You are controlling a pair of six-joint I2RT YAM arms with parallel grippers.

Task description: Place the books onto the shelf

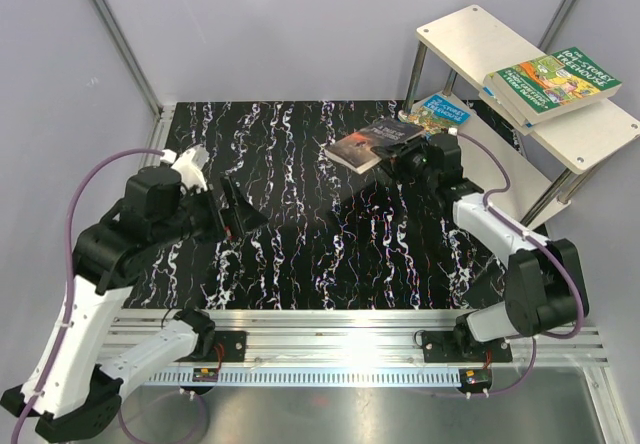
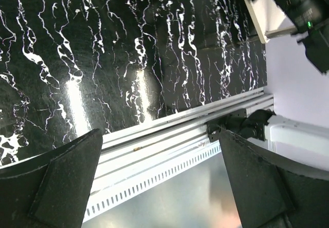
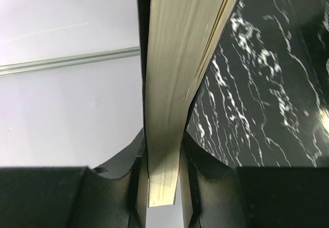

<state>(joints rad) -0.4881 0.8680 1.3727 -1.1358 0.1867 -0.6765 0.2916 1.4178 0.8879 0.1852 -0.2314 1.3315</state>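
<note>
Rail (image 1: 330,329) at near edge, both arm bases bolted on it.

Left gripper (image 1: 232,209): parked over the near-left of the black marbled table (image 1: 300,234), jaws spread wide, nothing between them. Confirmed in the left wrist view, where only table and rail are seen between the fingers (image 2: 67,182).

Right gripper (image 1: 408,152): reached out mid-right and clamped on the dark book (image 1: 365,144). The book is gripped at its right end and held roughly flat, cover up, clear of the table. In the right wrist view the page edge (image 3: 169,84) is seen pinched between both fingers (image 3: 134,187).

Blue Treehouse book (image 1: 441,112): lying flat just beyond the right gripper, at the foot of the shelf (image 1: 470,36) below its upper board. Whether it is sitting on a board or on the table cannot be told.

Far right: green Treehouse book (image 1: 558,77) is laid flat on the shelf's other board, on top of a small stack. More book edges are visible beneath it, but the count cannot be made out.
</note>
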